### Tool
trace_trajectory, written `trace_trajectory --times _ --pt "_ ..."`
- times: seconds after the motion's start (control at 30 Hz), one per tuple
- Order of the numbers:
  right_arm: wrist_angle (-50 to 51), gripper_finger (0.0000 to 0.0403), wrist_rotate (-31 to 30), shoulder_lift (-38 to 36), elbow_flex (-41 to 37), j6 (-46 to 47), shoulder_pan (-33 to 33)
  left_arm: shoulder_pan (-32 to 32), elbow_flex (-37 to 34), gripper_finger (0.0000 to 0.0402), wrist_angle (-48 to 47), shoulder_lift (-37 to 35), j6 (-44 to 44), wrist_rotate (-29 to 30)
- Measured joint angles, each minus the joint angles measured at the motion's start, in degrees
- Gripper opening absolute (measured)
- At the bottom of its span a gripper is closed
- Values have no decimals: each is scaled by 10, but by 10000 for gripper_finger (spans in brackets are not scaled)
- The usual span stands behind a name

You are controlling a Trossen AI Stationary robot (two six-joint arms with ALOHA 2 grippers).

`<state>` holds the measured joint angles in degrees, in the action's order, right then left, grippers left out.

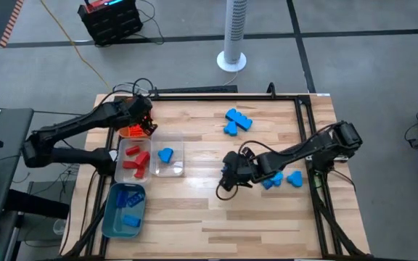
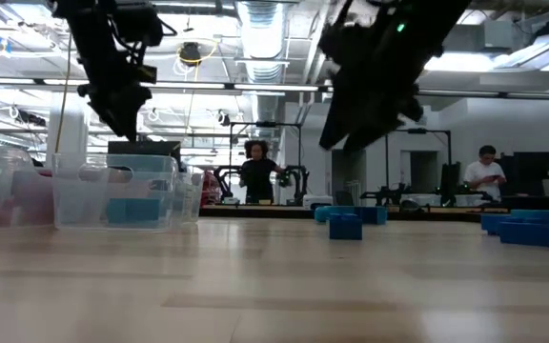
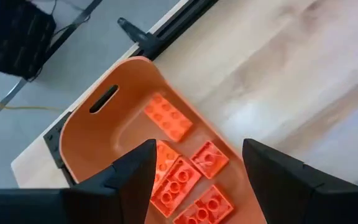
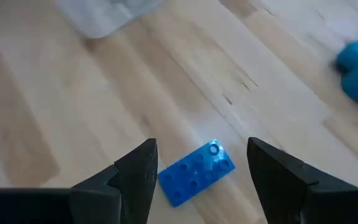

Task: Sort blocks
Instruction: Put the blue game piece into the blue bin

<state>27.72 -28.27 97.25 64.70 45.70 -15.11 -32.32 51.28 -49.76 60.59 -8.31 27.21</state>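
My left gripper [image 3: 197, 155] hangs open over the orange tray [image 3: 98, 134] at the table's far left, above several orange blocks [image 3: 179, 180] that lie flat on the tray's floor. My right gripper [image 4: 201, 155] is open and tilted down over a flat blue block [image 4: 196, 173], which lies studs up on the wooden table between and just beyond the fingertips, touching neither finger. In the high view this gripper [image 1: 228, 176] stands mid-table, right of the clear trays [image 1: 174, 171], and hides that block.
One clear tray holds red blocks [image 1: 135, 160] and the other a blue block [image 1: 165, 154]. A teal tray [image 1: 115, 217] holds blue blocks. Loose blue blocks lie at the far middle [image 1: 237, 121] and beside the right arm [image 1: 283, 178].
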Motion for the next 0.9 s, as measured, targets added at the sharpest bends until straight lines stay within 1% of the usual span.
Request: trace_trajectory --times 0.17,0.33,0.43,0.6,0.73,0.9 --pt "14 253 10 60 18 56 10 64 -2 235 9 -43 -8 2" --pt "87 253 13 134 76 98 6 133 -2 235 27 -88 -17 8" --pt "126 253 12 161 104 117 3 163 -2 235 28 -109 -24 8" --pt "155 253 15 183 117 135 -4 193 -2 235 26 -128 -37 8" --pt "178 253 29 182 117 144 -7 208 -2 235 25 -128 -46 8" --pt "188 253 45 183 117 117 -11 223 -2 235 22 -126 -50 7"
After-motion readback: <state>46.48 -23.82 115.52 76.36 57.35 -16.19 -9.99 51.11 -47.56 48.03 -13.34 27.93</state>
